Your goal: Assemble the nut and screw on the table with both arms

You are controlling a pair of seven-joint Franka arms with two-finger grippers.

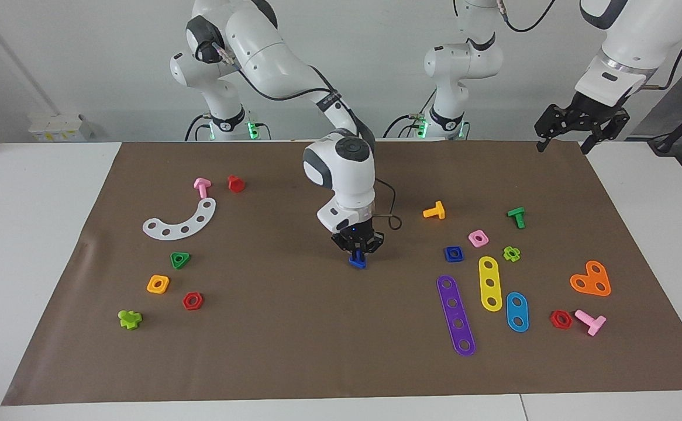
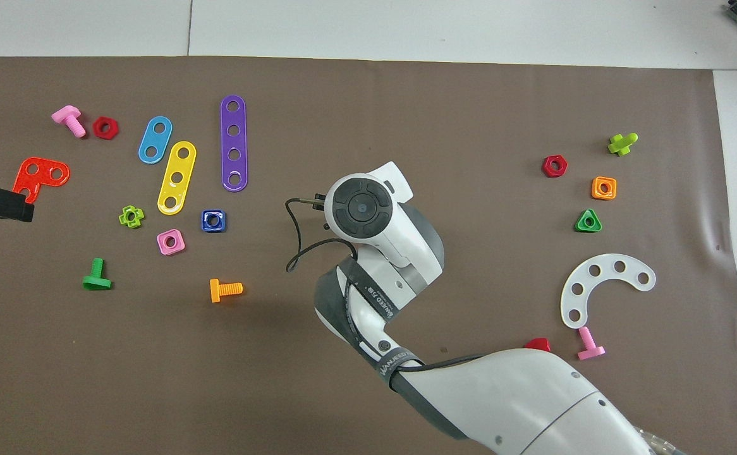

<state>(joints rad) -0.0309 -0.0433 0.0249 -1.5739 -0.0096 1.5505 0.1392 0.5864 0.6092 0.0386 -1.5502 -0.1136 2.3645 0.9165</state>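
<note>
The dark-blue screw (image 1: 357,261) is at the middle of the brown mat (image 1: 294,339), between the fingers of my right gripper (image 1: 357,252). That gripper points down at a slight tilt and is shut on the screw, low at the mat. In the overhead view the right wrist (image 2: 359,207) hides both the gripper and the screw. The dark-blue square nut (image 1: 453,253) (image 2: 213,220) lies flat on the mat toward the left arm's end, beside a pink square nut (image 1: 478,238). My left gripper (image 1: 564,145) hangs open and empty, raised over the mat at the left arm's end, and waits.
Around the nut lie purple (image 1: 457,316), yellow (image 1: 490,283) and blue (image 1: 517,311) plates, an orange screw (image 1: 434,211) and a green screw (image 1: 517,217). Toward the right arm's end lie a white curved plate (image 1: 182,222), a green triangular nut (image 1: 179,259) and an orange-yellow nut (image 1: 158,284).
</note>
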